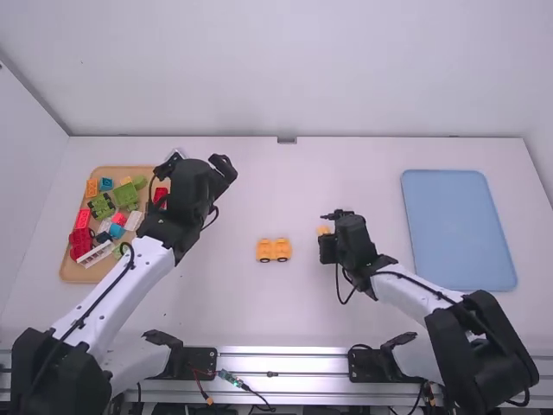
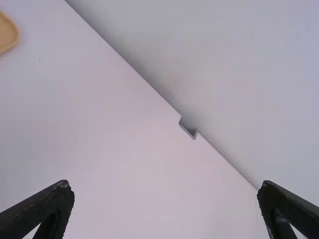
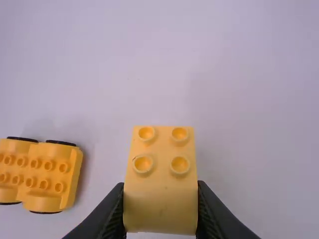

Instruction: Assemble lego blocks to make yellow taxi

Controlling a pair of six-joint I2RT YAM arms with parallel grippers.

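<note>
Watching from my end, I have pale walls standing behind and beside the white table, whose surface is smooth and matte. A metal rail runs along its near edge, with loose wires over it.

My left arm reaches up toward the table's far left; my right arm reaches in from the right. On the right side lies a light blue tray with rounded corners. A tan tray sits at the left, heaped with red, green, blue, white and orange blocks.

My left gripper is beside the tan tray, jaws spread wide with bare table and wall between them in its wrist view. My right gripper is right of the table's middle, its jaws pinching a yellow block from both sides.

The taxi's base rests on the table between the two arms, near the right gripper. It is a warm orange-yellow, with black wheels along both long sides and two rows of small round studs on top. The yellow block is the same warm shade, glossy, and shows four round studs. Smallest of all, a grey bracket sits midway along the table's back edge.
</note>
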